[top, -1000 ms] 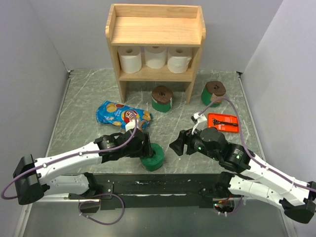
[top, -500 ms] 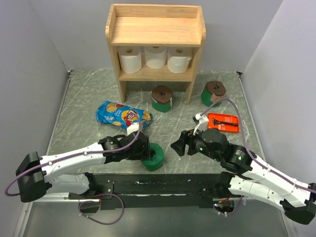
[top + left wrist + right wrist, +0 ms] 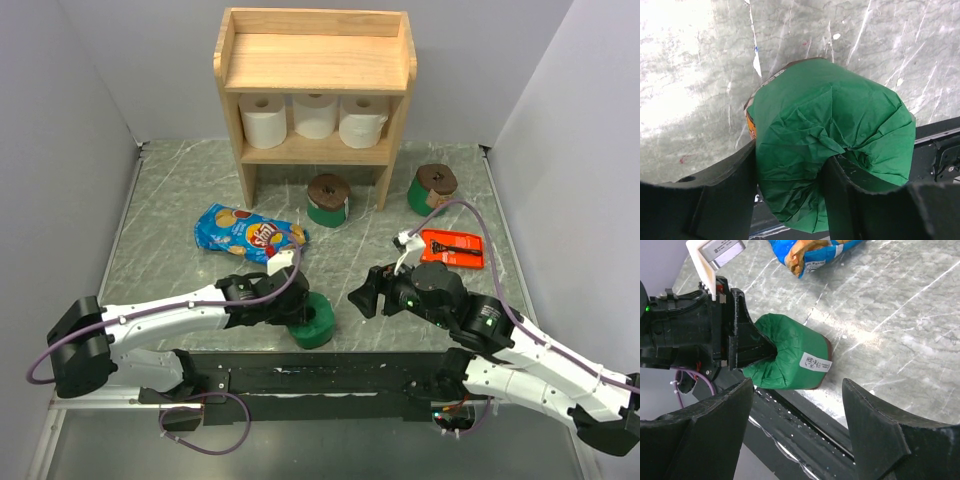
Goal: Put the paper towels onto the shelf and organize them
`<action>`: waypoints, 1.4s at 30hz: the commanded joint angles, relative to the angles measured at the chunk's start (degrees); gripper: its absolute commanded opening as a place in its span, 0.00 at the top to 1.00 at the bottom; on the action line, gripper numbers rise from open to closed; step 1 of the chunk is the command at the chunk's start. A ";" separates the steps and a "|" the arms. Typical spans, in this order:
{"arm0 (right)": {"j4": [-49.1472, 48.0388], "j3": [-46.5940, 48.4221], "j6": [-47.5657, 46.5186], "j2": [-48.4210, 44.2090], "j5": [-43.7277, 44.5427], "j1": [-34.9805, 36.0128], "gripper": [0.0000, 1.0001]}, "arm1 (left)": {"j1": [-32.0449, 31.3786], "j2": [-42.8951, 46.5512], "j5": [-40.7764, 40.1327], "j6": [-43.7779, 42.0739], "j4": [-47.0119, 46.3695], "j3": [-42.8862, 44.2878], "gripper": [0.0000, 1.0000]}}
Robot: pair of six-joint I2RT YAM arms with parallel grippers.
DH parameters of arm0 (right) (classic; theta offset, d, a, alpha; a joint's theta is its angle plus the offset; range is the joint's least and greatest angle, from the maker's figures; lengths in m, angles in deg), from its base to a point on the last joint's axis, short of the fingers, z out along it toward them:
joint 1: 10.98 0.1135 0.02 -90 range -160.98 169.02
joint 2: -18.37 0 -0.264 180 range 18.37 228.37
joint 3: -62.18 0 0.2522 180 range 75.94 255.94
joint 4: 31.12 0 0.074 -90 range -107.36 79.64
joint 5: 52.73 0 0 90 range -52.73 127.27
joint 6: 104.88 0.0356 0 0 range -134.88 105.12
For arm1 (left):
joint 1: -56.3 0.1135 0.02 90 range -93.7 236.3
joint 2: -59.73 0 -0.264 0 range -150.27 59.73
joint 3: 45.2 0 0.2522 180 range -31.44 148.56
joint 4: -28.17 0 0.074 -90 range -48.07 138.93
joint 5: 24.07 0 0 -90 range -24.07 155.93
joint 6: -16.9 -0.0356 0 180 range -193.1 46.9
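You had three white rolls on the shelf. Your left fingers clamped the nearest green roll, two other green rolls waited, and your right fingers stood apart.

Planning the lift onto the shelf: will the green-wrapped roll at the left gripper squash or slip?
The green roll probably gives softly: its wrapper puckers where the left gripper presses in. Loose, crinkled wrap might shift over the roll, so a slip seems possible.

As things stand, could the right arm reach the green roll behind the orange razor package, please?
Probably yes: the right claw is open and empty, and the green roll stands clear of the shelf, with only the flat razor package lying between.
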 commanded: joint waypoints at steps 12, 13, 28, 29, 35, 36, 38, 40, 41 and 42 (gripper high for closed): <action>8.36 3.84 1.80 -8.68 1.07 -0.35 0.00 | 0.49 4.95 -15.43 -3.80 18.50 30.41 0.68; 8.63 3.76 2.15 -9.73 0.98 -0.26 0.00 | 1.02 4.25 -16.58 -5.29 19.92 33.43 0.68; 12.76 7.62 0.58 -12.47 0.62 -0.26 0.01 | 21.40 -8.66 -20.36 -25.77 12.21 76.69 0.68; 12.68 7.45 0.40 -12.47 0.54 -0.26 0.00 | 22.02 -9.37 -20.37 -26.65 10.03 79.31 0.67; 13.11 7.88 0.22 -11.76 0.19 -0.26 0.00 | 25.98 -14.21 -18.35 -33.25 2.63 84.51 0.66; 13.38 8.06 0.22 -11.68 0.18 -0.35 0.00 | 26.94 -14.91 -18.17 -34.47 1.75 85.13 0.66; 13.64 8.32 0.31 -11.67 0.27 -0.26 0.00 | 27.74 -16.49 -17.74 -35.53 0.78 86.19 0.65; 13.99 8.41 0.40 -12.20 0.62 -0.26 0.00 | 28.70 -17.37 -17.30 -37.11 -1.41 86.02 0.65; 13.99 8.24 0.57 -12.29 0.71 -0.26 0.00 | 28.97 -17.64 -17.12 -37.47 -2.29 85.58 0.65; 14.08 8.33 0.75 -12.73 0.71 -0.18 0.01 | 29.75 -17.99 -16.33 -37.90 -3.08 85.40 0.65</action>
